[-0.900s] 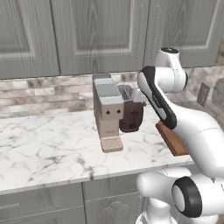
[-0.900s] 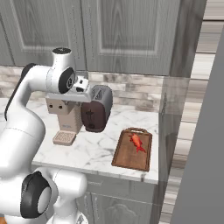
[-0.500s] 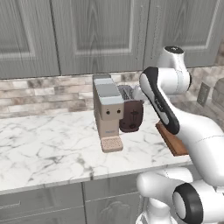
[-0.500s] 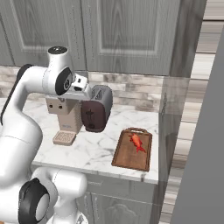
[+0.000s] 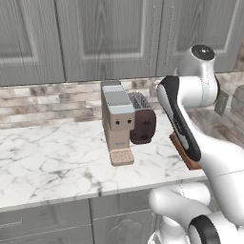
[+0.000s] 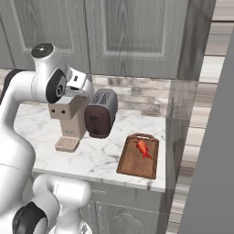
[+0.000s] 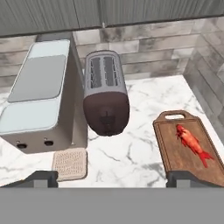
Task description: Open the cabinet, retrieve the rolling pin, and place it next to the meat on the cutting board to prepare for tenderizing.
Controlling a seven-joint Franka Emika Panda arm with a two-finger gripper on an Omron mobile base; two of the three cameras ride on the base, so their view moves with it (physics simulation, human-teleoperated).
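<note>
Pincer (image 7: pixel 112 179) fingertips (image 7: pixel 39 178) stood far apart at the two lower corners of the hand view, with nothing between them, so the pincer was open and empty. Compared with the pictures of a moment before, the arm had lifted a little and the hand now looked down on the desk (image 7: pixel 131 153) from above; the things on the desk had not moved.

Nearest to the hand lay the drip tray of the tan coffee machine (image 7: pixel 41 96), and beside it the dark toaster (image 7: pixel 106 94). A little to the right lay the cutting board (image 7: pixel 188 146), flat on the marble, with the meat (image 7: pixel 192 143) on it as a red fish, slanted, near the handle end. In the right base view the cutting board (image 6: pixel 139 155) sat close to the front edge of the desk, apart from the toaster (image 6: pixel 99 114).

Farther back and higher was the cabinet (image 6: pixel 132 36). Its doors appeared shut in both base views, so the rolling pin was, I judged, inside behind them and could not be seen.

For the task this meant that the first step was not yet done. The open pincer pointed down at the desk, not at a door, and which door held the rolling pin I could not tell. The free part of the board beside the meat looked large enough to receive it.
</note>
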